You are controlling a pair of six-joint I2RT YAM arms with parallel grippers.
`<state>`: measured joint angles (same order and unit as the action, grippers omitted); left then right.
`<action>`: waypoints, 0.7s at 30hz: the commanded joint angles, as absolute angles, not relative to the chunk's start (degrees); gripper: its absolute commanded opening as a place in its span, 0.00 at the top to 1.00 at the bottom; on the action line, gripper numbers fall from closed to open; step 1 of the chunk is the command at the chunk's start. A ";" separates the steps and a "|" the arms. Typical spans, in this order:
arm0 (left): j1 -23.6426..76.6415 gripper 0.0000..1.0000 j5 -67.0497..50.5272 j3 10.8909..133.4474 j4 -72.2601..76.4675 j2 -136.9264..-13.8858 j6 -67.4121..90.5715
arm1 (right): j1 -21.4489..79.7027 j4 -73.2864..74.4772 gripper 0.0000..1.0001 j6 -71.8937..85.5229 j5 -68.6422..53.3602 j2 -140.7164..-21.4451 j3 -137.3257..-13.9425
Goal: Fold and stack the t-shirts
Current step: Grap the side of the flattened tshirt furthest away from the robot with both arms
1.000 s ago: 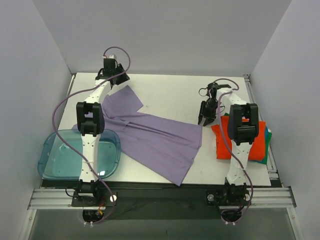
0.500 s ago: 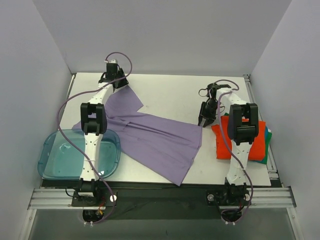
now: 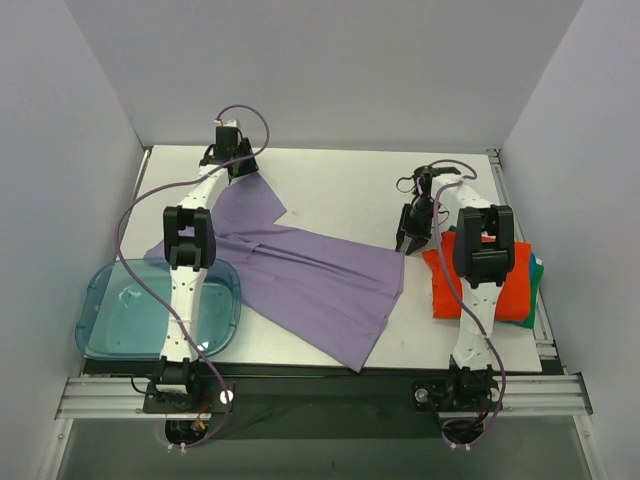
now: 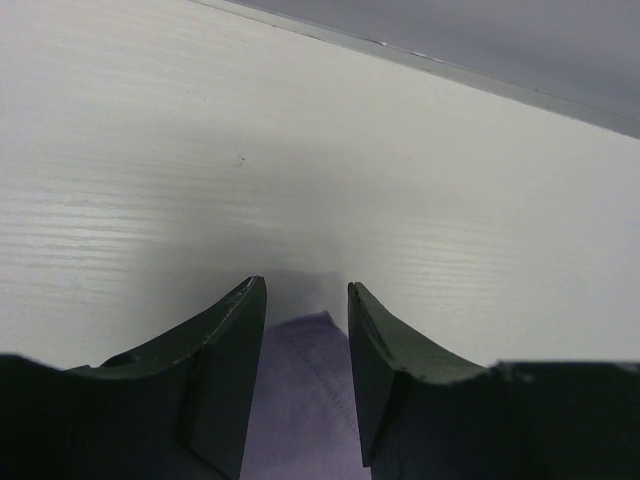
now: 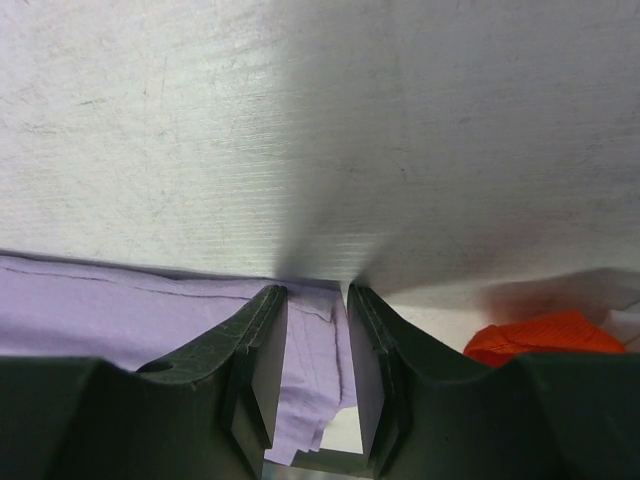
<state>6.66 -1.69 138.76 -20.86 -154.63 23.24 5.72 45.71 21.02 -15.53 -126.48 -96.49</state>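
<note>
The lavender-purple t-shirt [image 3: 320, 285] lies spread flat across the middle of the table. My left gripper [image 3: 232, 165] is down at its far-left corner. In the left wrist view the gripper [image 4: 305, 290] is open, and the cloth's tip [image 4: 300, 400] lies flat between the parted fingers. My right gripper [image 3: 410, 240] stands at the shirt's right corner. In the right wrist view the gripper [image 5: 317, 292] is open, and a rumpled purple corner [image 5: 310, 390] sits in the gap, with a strip of table showing beside it. The folded orange-red t-shirt [image 3: 510, 290] lies on a green-teal one [image 3: 537, 272] at the right.
A translucent blue tray [image 3: 110, 320] sits at the near left, partly under my left arm. The white table [image 3: 340, 195] is bare between the two grippers. Grey walls close in the back and both sides. The orange cloth [image 5: 540, 335] lies just right of my right fingers.
My left gripper has shifted a little towards the shirt's far-left corner and its fingers have parted slightly. The right gripper and the shirts have not visibly moved.
</note>
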 commanded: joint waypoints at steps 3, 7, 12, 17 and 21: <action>7.91 0.51 -2.11 140.98 -22.41 -154.25 20.39 | 6.24 48.51 0.68 21.00 -15.47 -127.97 -97.91; 8.09 0.52 -0.62 141.15 -24.77 -154.60 20.04 | 6.33 48.60 0.68 20.83 -15.38 -127.97 -97.73; 8.17 0.65 2.19 142.64 -27.77 -155.48 19.78 | 6.24 48.60 0.68 20.30 -15.55 -127.79 -97.38; 8.35 0.76 2.64 143.09 -30.06 -156.18 20.39 | 6.24 48.52 0.73 19.69 -15.91 -127.79 -97.47; 8.44 0.90 1.85 143.09 -30.15 -156.18 20.48 | 6.24 48.60 0.80 19.51 -15.82 -127.53 -97.38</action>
<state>8.19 1.52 140.92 -27.46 -154.76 20.60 5.72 46.24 20.29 -15.88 -126.98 -96.92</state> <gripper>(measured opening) 0.129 0.210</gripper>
